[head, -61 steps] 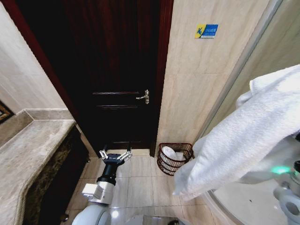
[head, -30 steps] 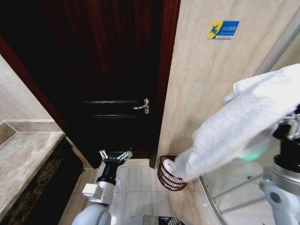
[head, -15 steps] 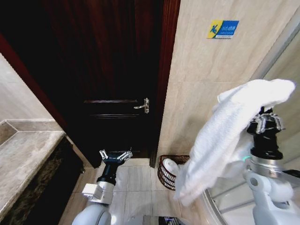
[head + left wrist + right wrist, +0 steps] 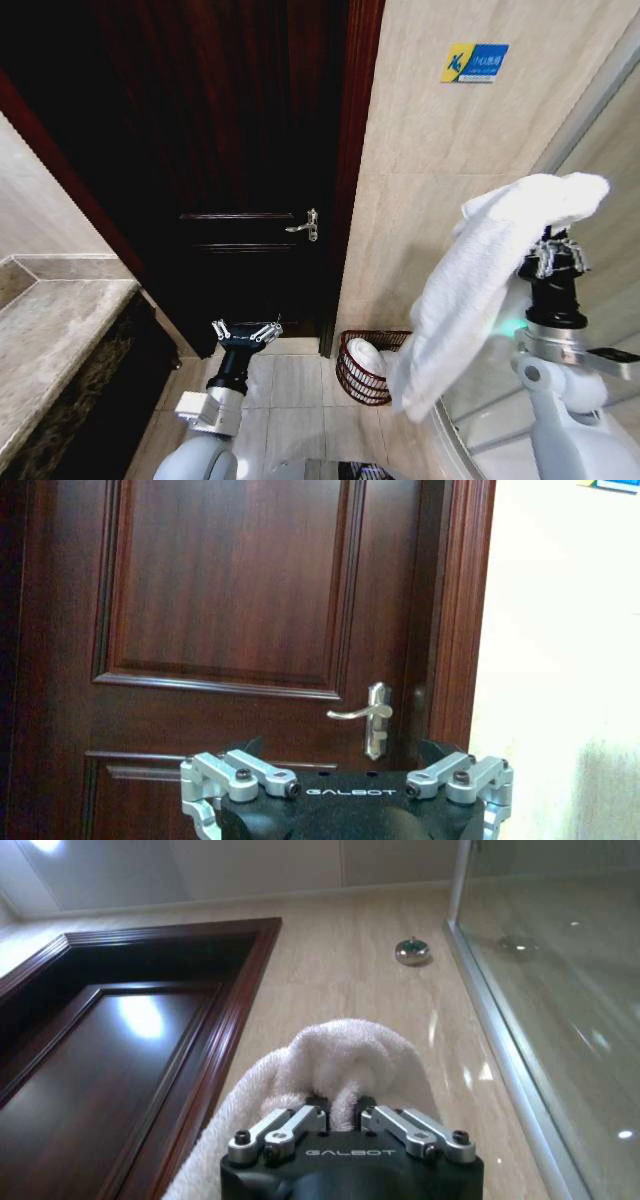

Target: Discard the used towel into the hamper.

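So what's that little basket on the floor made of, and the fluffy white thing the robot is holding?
The hamper looks like dark reddish-brown wicker: open weave with horizontal bands and gaps you can see through. The towel looks like soft white terry cloth, with a nubbly, looped surface and floppy folds where the right gripper pinches it. The left gripper holds nothing.

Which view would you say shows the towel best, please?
The head view: the whole towel hangs from the right tool. The right wrist view shows its pinched fold.
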Controlling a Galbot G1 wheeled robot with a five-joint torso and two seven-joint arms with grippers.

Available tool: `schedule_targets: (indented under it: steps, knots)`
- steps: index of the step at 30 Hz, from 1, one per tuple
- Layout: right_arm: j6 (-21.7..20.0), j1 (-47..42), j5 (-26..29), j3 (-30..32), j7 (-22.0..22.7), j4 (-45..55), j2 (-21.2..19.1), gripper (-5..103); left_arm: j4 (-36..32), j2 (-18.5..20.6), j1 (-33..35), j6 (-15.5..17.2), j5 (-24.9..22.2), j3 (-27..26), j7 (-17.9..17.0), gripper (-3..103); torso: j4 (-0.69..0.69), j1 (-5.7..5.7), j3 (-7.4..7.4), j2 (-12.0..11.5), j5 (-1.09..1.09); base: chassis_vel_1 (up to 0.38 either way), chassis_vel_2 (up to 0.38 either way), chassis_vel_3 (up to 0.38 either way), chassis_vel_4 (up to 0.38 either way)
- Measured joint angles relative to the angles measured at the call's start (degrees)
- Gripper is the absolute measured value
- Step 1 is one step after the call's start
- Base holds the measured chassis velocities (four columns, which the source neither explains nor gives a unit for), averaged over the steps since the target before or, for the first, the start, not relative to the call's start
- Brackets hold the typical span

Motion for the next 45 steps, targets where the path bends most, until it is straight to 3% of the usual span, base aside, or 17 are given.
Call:
schedule_targets:
  steps: [34,45]
  knots:
    - [3.07,11.53,1.04,-7.77,-4.61,-17.77,-2.52,13,0.00,0.00,0.00,0.00,0.00,0.00,0.00,100,0.00,0.00,0.00,0.00,0.00,0.000,0.000,0.000,0.000]
    - [3.65,14.62,0.04,-9.52,-6.37,-22.75,-1.06,13,0.00,0.00,0.00,0.00,0.00,0.00,0.00,100,0.01,0.00,0.00,0.00,0.00,0.000,0.000,0.000,0.000]
